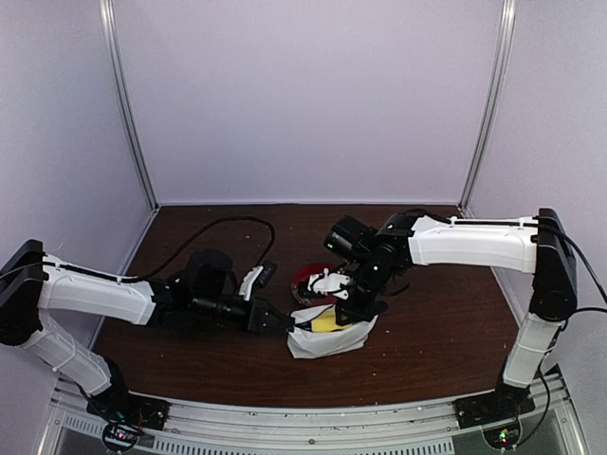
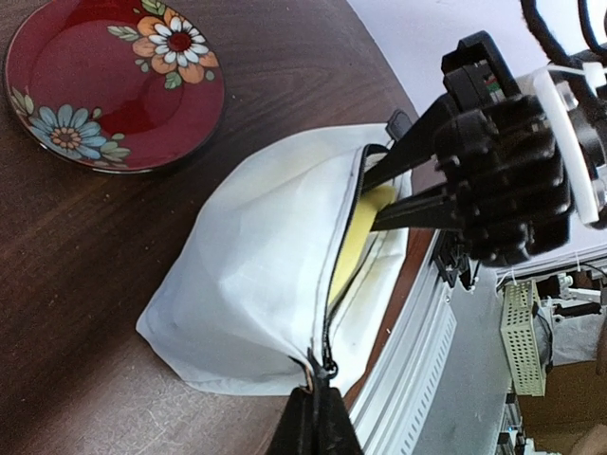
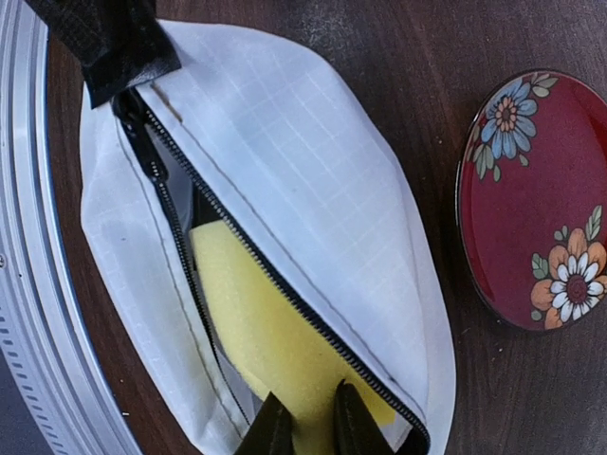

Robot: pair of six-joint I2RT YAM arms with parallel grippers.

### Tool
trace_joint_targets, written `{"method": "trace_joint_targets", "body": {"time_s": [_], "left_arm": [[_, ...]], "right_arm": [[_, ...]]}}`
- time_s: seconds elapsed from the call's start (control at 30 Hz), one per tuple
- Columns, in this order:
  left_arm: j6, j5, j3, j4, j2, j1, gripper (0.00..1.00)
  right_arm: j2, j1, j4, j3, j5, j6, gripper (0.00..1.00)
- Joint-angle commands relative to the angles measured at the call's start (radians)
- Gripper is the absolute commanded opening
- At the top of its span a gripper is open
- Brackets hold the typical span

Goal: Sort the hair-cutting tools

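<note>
No hair-cutting tools show in any view. A white zip pouch point(image 1: 327, 339) point(image 2: 256, 275) point(image 3: 313, 180) lies near the table's front edge, its zipper open. A yellow sponge point(image 3: 256, 313) point(image 2: 356, 246) sits in the opening. My left gripper point(image 2: 320, 398) point(image 1: 285, 322) is shut on the pouch's corner at the zipper end. My right gripper point(image 3: 303, 422) point(image 1: 353, 311) reaches into the opening from above. Its two fingers press on either side of the sponge's end.
A red flowered plate point(image 1: 308, 278) point(image 2: 114, 81) point(image 3: 541, 199) lies on the brown table just behind the pouch. The aluminium rail point(image 3: 28, 284) point(image 2: 427, 360) of the table's near edge runs close beside the pouch. A black cable point(image 1: 218, 227) trails at the back left.
</note>
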Motion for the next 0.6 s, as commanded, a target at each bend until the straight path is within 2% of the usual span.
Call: {"method": "trace_joint_targets", "body": {"time_s": [0.0,0.1,0.23,0.33,0.43,0.57], "left_arm": [[0.006,0.026,0.027,0.066,0.018,-0.005,0.00],[0.005,0.034,0.032,0.063,0.019,-0.005,0.00],[0.007,0.016,0.030,0.041,-0.005,-0.005,0.00],[0.009,-0.003,0.025,0.023,-0.020,-0.004,0.00],[0.003,-0.023,0.017,0.014,-0.019,-0.003,0.00],[-0.004,-0.027,0.007,0.033,-0.002,-0.004,0.00]], "right_arm": [[0.034,0.007,0.025,-0.002,0.023,-0.003,0.11],[0.095,0.011,0.051,0.014,0.071,0.013,0.06],[0.164,0.022,0.050,0.034,0.144,0.027,0.07],[0.128,0.028,0.040,0.019,0.145,0.022,0.17],[0.010,0.016,0.044,-0.023,0.119,0.014,0.34],[-0.132,-0.004,-0.028,0.012,0.044,-0.012,0.48]]}}
